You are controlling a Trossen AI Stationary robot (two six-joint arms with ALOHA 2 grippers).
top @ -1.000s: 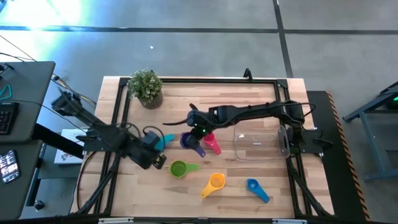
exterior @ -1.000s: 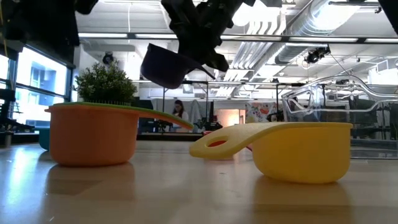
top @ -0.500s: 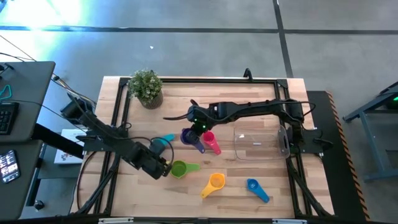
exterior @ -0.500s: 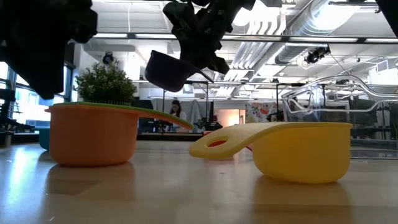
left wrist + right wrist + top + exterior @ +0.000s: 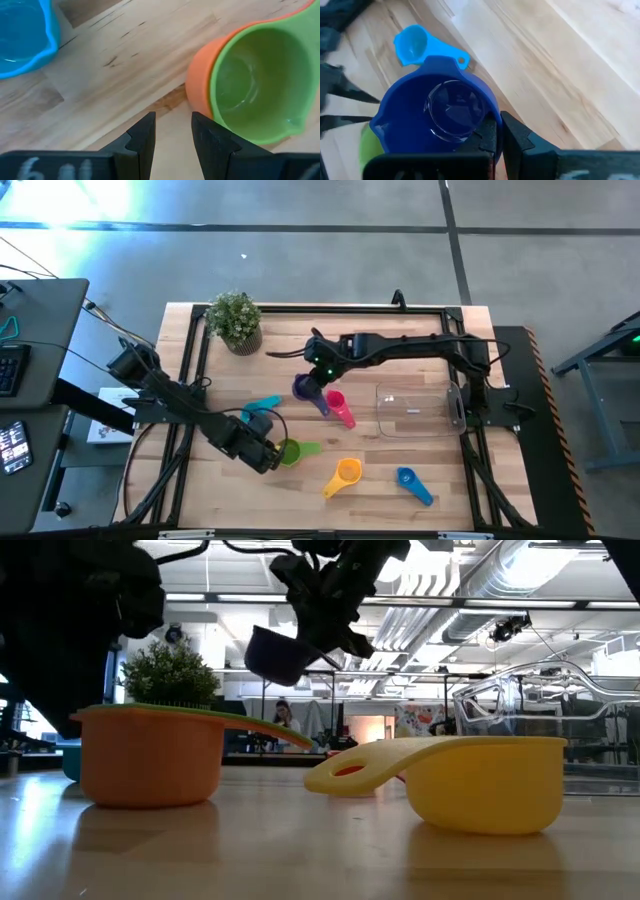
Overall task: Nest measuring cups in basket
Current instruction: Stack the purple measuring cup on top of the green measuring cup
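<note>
Wooden table [image 5: 440, 485]: butcher-block top carrying the cups, the basket and a plant.
Blue cup [image 5: 411, 483]: lying at the near right of the table, apart from the others.
Orange cup [image 5: 345, 475]: sitting left of the blue cup, near the front edge; in the low view [image 5: 480, 780] it is looking yellow and filling the foreground.
Green cup [image 5: 297, 451]: resting left of the orange cup, handle pointing right; the left wrist view [image 5: 252, 82] is showing a green inside and an orange outer wall.
Left gripper [image 5: 268, 457]: hovering low just left of the green cup; its fingers [image 5: 142, 142] are standing slightly parted with only bare wood between them, gripping nothing.
Teal cup [image 5: 264, 406]: lying farther back and left of the green cup, partly hidden by the left arm; its rim is showing in the left wrist view [image 5: 25, 40].
Magenta cup [image 5: 339, 407]: lying mid-table, between the teal cup and the basket.
Basket [image 5: 418, 411]: clear tub sitting at the right of the table, just right of the magenta cup.
Purple cup [image 5: 308, 390]: hanging in the air above the table, just left of the magenta cup, tilted in the low view [image 5: 278, 655].
Right gripper [image 5: 318, 372]: reaching in from the right, fingers closed on the purple cup's rim [image 5: 440, 112].
Potted plant [image 5: 236, 320]: standing at the far left corner.
</note>
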